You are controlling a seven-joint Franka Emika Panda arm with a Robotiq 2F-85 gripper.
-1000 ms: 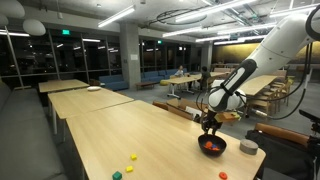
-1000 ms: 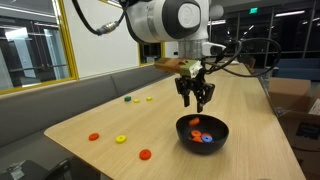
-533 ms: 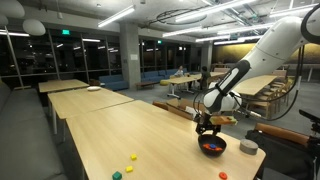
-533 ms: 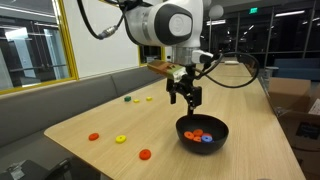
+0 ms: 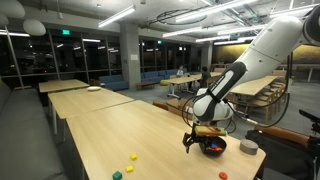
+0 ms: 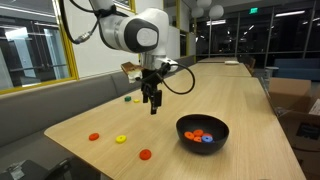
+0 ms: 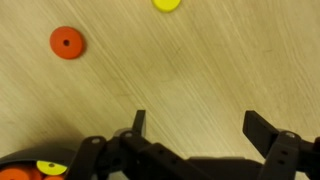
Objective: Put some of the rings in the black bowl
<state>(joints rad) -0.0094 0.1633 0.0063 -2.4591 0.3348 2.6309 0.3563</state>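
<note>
Now the round, glossy black bowl (image 6: 203, 147) holds several small plastic rings (image 6: 199, 135), orange and blue, plus a yellow one seen in the wrist view. Loose rings (image 6: 120, 139), flat holed discs, lie scattered on the pale wood-grain table (image 6: 240, 100). Beside the bowl the gripper (image 6: 153, 104) hangs above the tabletop, jaws spread wide, empty.

In an exterior view we stand far back, looking down the long table (image 5: 100, 122) toward the black bowl (image 5: 212, 150). In an exterior view much nearer, we face that bowl (image 6: 200, 143) across the table's side. The wrist view looks straight down, close over the wood, catching the bowl's rim (image 7: 18, 160).
</note>
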